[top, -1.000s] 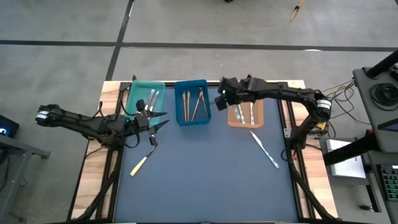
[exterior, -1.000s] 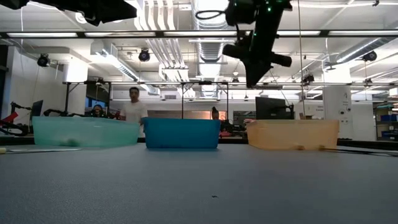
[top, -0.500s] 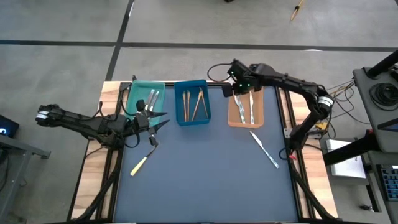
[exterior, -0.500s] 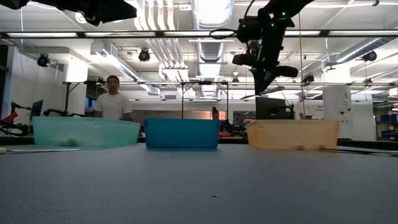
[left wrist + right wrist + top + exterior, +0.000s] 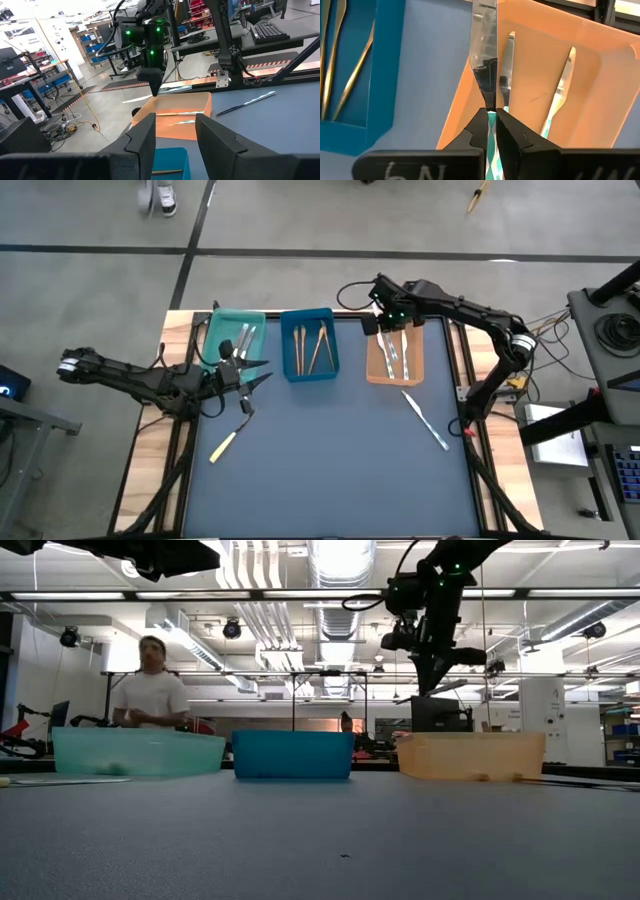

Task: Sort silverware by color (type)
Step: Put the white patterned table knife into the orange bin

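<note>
My right gripper (image 5: 386, 321) hangs over the far left part of the orange tray (image 5: 415, 372), shut on a silver knife (image 5: 484, 45) with a pale blue patterned handle. Two like pieces (image 5: 560, 90) lie flat in that tray. Tan-brown pieces (image 5: 312, 346) lie in the blue tray (image 5: 308, 375), and pale pieces (image 5: 245, 337) in the teal tray (image 5: 222, 330). On the mat lie one more silver knife (image 5: 425, 418) and a cream-handled piece (image 5: 224, 446). My left gripper (image 5: 262, 372) stands open and level above the table's left side, holding nothing. My right gripper pinches the knife between its two fingertips (image 5: 481, 125) where the blade meets the handle (image 5: 490, 102). The fingers slant steeply down from above and lie across the knife. The blade juts out past the fingertips, lifted clear above the orange tray (image 5: 530, 60); the handle sticks out on the other side of the fingers.
The three trays stand in a row along the table's far edge. The dark mat (image 5: 330, 460) in front of them holds only the two loose pieces. A person (image 5: 150, 690) walks in the room behind the table.
My right gripper has swung toward the table's right edge, from the gap beside the blue tray to over the orange tray's far left part, rolling somewhat, with the knife still pinched. The person behind the table has walked toward the left.
</note>
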